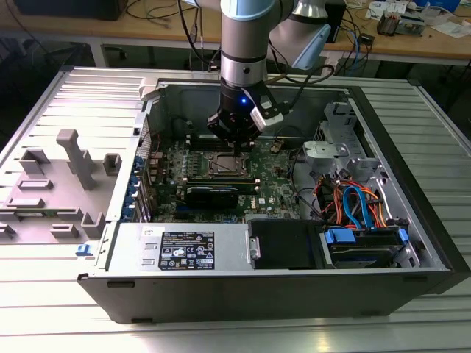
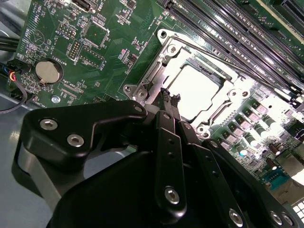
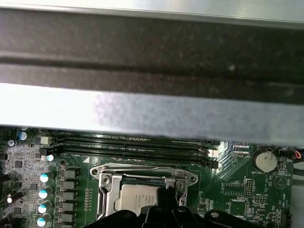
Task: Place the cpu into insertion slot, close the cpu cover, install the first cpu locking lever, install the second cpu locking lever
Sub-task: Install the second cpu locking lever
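The cpu lies flat in the insertion slot on the green motherboard, its silver top glaring bright. In both wrist views the cpu cover lies down around it as a silver frame, and the cpu shows through its window. My gripper hangs low over the socket, its black fingers drawn together, with the tips at one edge of the frame. I see nothing held between them. In the exterior view the gripper is just behind the socket, inside the open computer case.
Long black memory slots run beside the socket, and a coin battery sits on the board. The case walls ring the motherboard. Orange and blue cables and a drive cage fill the exterior view's right. A grey fixture plate lies outside the case.
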Action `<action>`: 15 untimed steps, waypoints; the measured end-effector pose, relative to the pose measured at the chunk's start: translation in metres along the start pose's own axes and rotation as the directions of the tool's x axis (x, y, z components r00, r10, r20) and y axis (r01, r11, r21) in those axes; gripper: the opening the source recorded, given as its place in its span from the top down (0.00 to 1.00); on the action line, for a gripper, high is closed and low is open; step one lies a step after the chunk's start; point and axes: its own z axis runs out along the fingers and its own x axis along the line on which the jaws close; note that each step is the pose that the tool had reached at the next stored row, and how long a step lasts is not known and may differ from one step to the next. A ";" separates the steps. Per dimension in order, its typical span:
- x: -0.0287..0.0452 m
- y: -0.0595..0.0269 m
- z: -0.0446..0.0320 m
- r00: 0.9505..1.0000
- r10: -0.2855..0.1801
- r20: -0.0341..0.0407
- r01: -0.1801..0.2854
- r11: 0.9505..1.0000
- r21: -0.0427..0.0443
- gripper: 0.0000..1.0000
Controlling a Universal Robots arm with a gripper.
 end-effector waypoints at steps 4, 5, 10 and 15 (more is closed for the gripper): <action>0.0000 0.0000 -0.0001 1.000 0.000 0.000 0.000 1.000 0.000 0.89; 0.0000 0.0000 -0.0001 1.000 0.000 0.000 0.000 1.000 0.000 0.89; 0.0001 -0.0001 -0.0010 1.000 0.000 0.000 0.000 1.000 0.001 0.89; -0.0002 -0.0012 -0.0088 1.000 0.000 0.000 0.000 1.000 -0.002 0.89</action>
